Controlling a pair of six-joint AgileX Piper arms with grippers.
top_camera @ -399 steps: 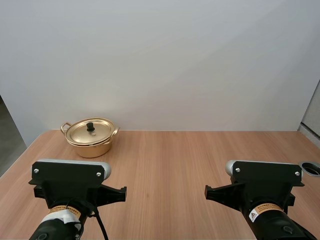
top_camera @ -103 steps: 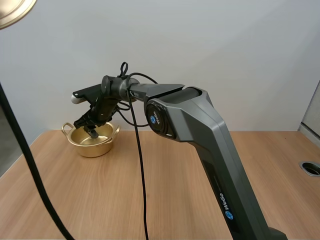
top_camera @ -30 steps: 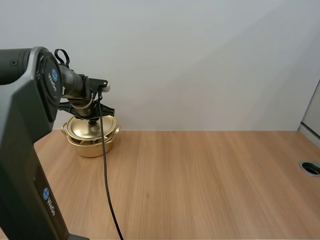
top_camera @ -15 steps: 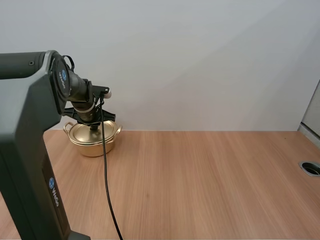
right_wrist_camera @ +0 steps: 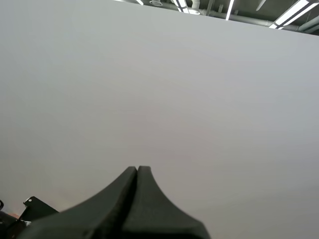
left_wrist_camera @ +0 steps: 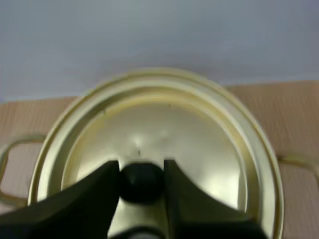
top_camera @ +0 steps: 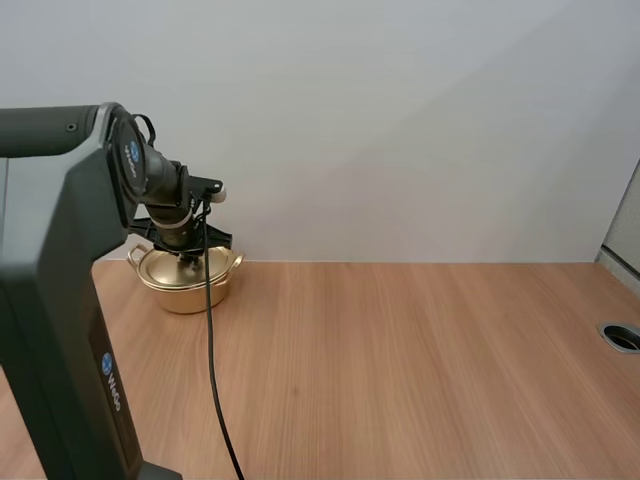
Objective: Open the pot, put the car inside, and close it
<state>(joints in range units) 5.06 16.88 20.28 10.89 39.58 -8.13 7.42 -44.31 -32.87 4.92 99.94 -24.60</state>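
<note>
A gold pot (top_camera: 186, 290) stands at the table's far left, with its gold lid (left_wrist_camera: 199, 144) seated flat on the rim. My left gripper (top_camera: 188, 257) hangs straight over the lid, reaching down from the tall dark left arm (top_camera: 60, 300). In the left wrist view its two black fingers (left_wrist_camera: 109, 181) stand on either side of the lid's black knob (left_wrist_camera: 142, 181), and my left gripper (left_wrist_camera: 142, 172) is opening around the knob. A pot handle (left_wrist_camera: 10, 149) pokes out beside the lid. My right gripper (right_wrist_camera: 137, 170) is shut on nothing, its fingers forming one dark wedge before a blank wall.
The wooden table (top_camera: 400, 360) stretches bare to the right of the pot. A round metal-rimmed hole (top_camera: 622, 336) sits at its right edge. The left arm's upright body fills the near left side.
The lid was tilted above the pot earlier; it now rests level on the rim. My left gripper came down a little with it and stays at the knob.
</note>
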